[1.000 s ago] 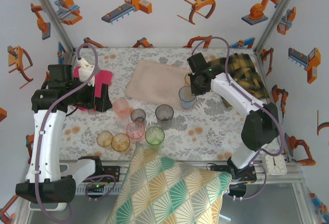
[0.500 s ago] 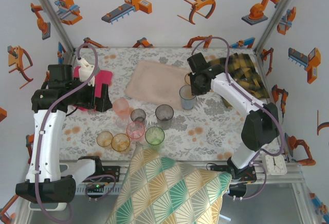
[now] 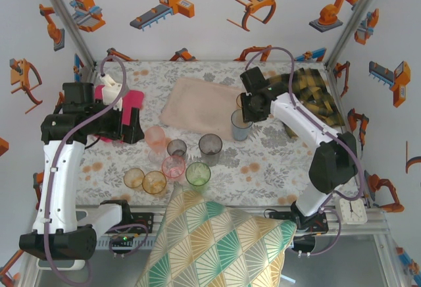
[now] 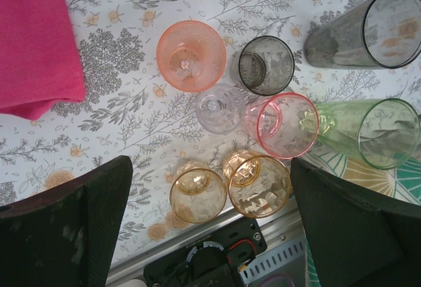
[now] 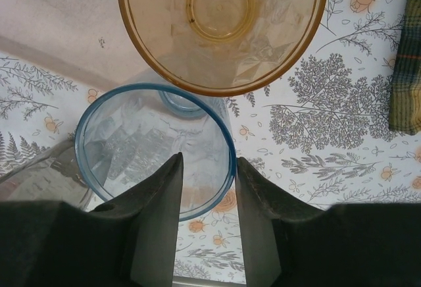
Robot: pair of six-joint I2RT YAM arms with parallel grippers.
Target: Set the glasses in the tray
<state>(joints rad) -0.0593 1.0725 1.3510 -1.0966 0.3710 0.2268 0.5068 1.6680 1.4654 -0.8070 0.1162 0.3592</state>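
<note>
The pale pink-beige tray [image 3: 197, 103] lies at the back middle of the table. My right gripper [image 3: 246, 114] [image 5: 209, 188] is open and straddles the rim of a blue glass [image 3: 241, 126] [image 5: 155, 149], one finger inside and one outside. That glass stands just off the tray's right edge. An orange glass [image 3: 240, 101] [image 5: 222, 24] stands right behind it at the tray's corner. My left gripper [image 3: 131, 129] [image 4: 210, 221] hangs wide open and empty above several glasses: salmon [image 4: 191, 55], smoky [image 4: 266, 65], clear [image 4: 220, 108], pink [image 4: 281, 125], green [image 4: 368, 133], tall smoky [image 4: 362, 30] and two amber [image 4: 197, 195].
A magenta cloth [image 3: 125, 99] lies back left under the left arm. A yellow-black plaid cloth [image 3: 316, 96] lies back right. A patterned cushion [image 3: 217, 241] overlaps the near table edge, close to the green glass [image 3: 198, 174]. A small clock [image 3: 352, 211] sits near right.
My right gripper has opened partway. The left arm has not moved.
</note>
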